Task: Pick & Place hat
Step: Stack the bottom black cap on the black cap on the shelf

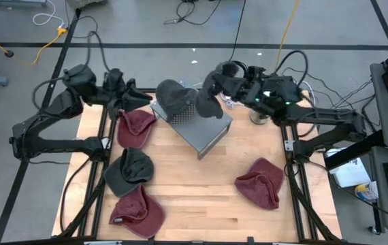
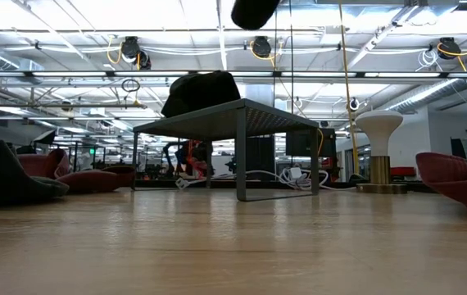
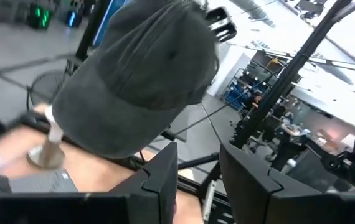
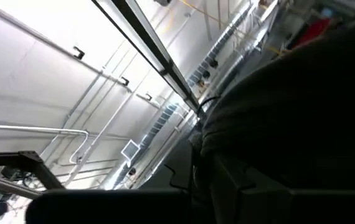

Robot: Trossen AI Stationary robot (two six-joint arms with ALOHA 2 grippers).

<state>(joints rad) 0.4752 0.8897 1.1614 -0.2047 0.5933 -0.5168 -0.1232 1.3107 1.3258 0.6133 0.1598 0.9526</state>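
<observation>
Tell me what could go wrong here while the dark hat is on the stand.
The dark grey hat sits at one end of the metal stand, so it might slide off. The right gripper is shut on another dark grey hat above the stand; lowering that one could push the hat on the stand. The left gripper, close beside it, might nudge it.

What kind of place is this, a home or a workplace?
Most likely a robotics lab or workshop: exposed ceiling pipes and strip lights, cables on the floor, and a wooden bench with caps and a metal rack.
</observation>
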